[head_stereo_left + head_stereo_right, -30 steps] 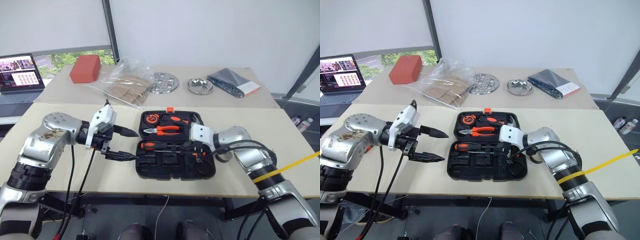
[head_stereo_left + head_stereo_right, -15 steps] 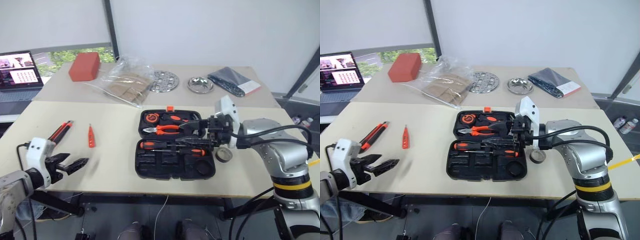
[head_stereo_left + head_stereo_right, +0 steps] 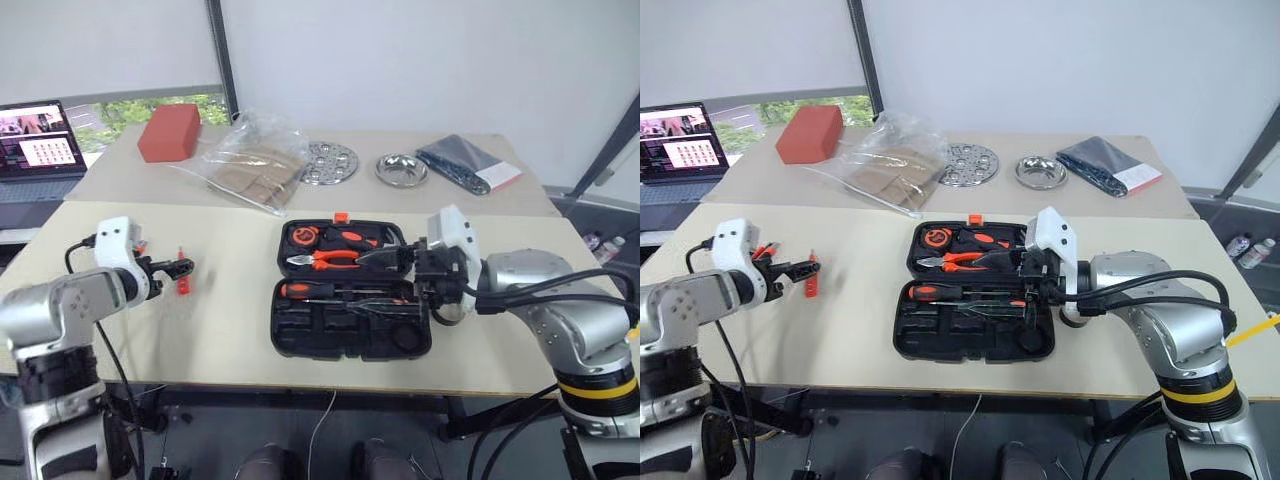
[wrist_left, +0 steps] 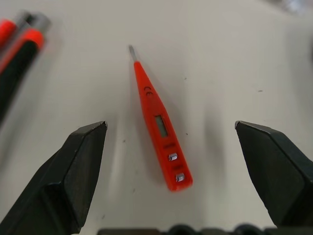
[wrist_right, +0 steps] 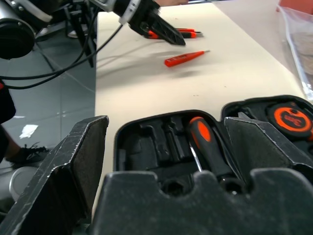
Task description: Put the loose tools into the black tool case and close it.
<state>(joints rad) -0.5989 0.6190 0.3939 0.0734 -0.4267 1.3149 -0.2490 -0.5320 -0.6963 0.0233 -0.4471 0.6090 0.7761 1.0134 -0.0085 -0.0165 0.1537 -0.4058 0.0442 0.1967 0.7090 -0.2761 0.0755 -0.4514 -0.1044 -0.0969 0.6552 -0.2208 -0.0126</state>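
The black tool case (image 3: 300, 330) lies open on the near table, with an orange-and-black screwdriver (image 3: 308, 290) in its front half and pliers (image 3: 330, 262) in its back half. My right gripper (image 3: 385, 282) hovers open over the case's right side, nothing between its fingers (image 5: 73, 166). At the left, my left gripper (image 3: 172, 272) stands open just above the table. The small orange tester screwdriver (image 4: 159, 127) lies flat between its fingers (image 4: 73, 181). The orange-and-black utility knife (image 4: 19, 54) lies just beyond, partly hidden by the left hand in the eye views.
On the far table stand a red box (image 3: 170, 133), a clear plastic bag (image 3: 255, 160), a perforated metal disc (image 3: 329, 163), a metal bowl (image 3: 401, 170) and a dark pouch (image 3: 465, 163). A laptop (image 3: 40, 140) sits at the far left.
My right gripper has opened and lifted back from the case's front half, where a screwdriver now lies. My left gripper has swung from beside the case out to the tester screwdriver.
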